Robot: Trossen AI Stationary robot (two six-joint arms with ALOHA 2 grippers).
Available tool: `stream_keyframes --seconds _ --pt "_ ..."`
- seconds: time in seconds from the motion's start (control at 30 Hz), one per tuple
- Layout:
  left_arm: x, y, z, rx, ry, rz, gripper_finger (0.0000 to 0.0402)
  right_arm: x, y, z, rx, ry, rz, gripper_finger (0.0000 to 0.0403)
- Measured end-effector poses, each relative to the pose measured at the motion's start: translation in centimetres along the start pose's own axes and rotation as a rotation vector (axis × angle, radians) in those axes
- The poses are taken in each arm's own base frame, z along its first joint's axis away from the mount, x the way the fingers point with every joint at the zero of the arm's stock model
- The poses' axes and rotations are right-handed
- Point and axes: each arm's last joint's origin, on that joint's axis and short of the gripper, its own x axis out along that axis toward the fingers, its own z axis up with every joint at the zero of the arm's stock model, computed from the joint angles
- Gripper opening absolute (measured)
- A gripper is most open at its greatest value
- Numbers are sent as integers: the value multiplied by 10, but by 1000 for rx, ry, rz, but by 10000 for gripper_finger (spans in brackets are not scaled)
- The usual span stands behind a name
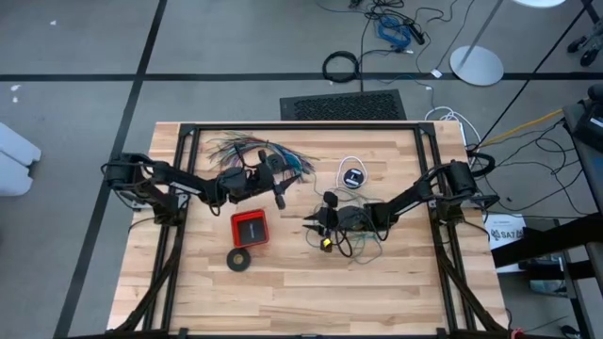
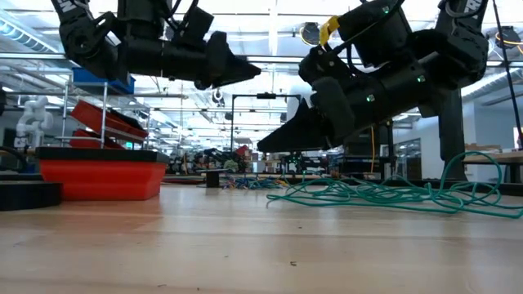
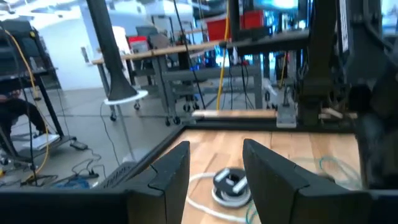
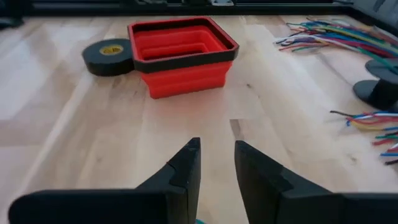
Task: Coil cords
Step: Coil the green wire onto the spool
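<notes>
The teal-green wire (image 1: 356,243) lies as a loose tangle on the table under my right arm; in the low view the teal-green wire (image 2: 384,193) rests flat, with a few loops standing up. The white cord (image 1: 347,162) with its black round piece (image 3: 230,185) lies farther back. My left gripper (image 3: 216,149) hangs open well above the table, level, pointing toward that round piece. My right gripper (image 4: 216,155) stands open with a narrow gap just left of the tangle, above bare wood, pointing toward the red tray (image 4: 180,53).
A red tray (image 1: 250,227) and a black tape ring (image 1: 239,258) sit left of centre. A fanned bundle of many-coloured wires (image 1: 259,149) with a black spool (image 4: 378,92) lies at the back left. Bare wood spreads along the table's near edge.
</notes>
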Motion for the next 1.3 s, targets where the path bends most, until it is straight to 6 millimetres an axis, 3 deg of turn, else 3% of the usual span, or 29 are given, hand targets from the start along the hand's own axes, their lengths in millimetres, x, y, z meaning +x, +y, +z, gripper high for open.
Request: stream_keyframes --seconds 0.63,1.3 --pt "-1 2 10 -25 -102 16 157 -2 8 1 157 -13 24 86" --pt "0 1 8 -15 -85 14 157 -2 9 0 140 -7 26 86"
